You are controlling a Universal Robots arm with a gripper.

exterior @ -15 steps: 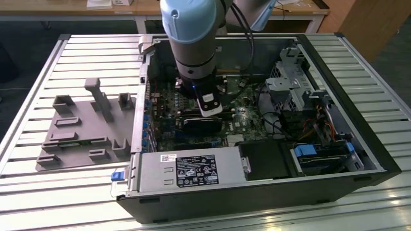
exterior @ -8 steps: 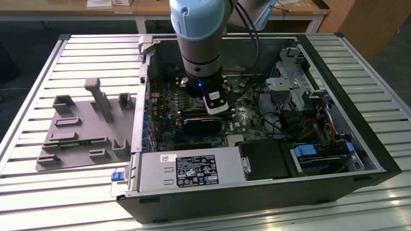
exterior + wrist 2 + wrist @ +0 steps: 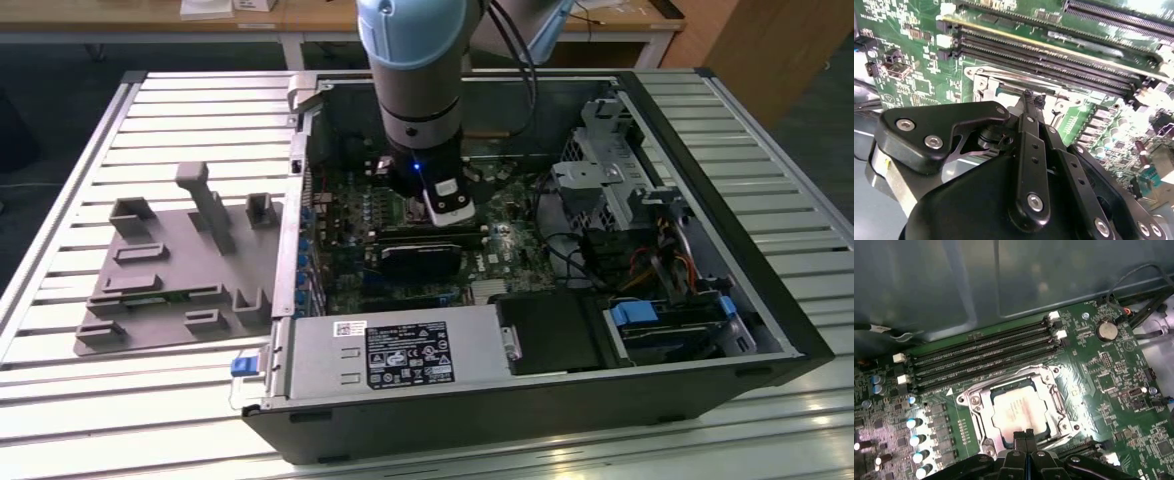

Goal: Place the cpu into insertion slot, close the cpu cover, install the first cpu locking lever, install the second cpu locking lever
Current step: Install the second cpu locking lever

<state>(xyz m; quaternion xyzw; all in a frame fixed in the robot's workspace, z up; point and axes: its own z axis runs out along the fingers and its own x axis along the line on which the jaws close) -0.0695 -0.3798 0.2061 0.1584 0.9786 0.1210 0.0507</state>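
your gripper [image 3: 1024,434] has its jaws pressed together, right over the cpu [image 3: 1016,407], cpu cover [image 3: 1051,390] down.

Grey moulded tray [image 3: 174,270] beside black case [image 3: 561,400].

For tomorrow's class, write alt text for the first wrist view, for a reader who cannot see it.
The cpu lies in its insertion slot on the green motherboard, the silvery cpu cover framing it. The gripper hangs at its near edge, beside long black memory slots.
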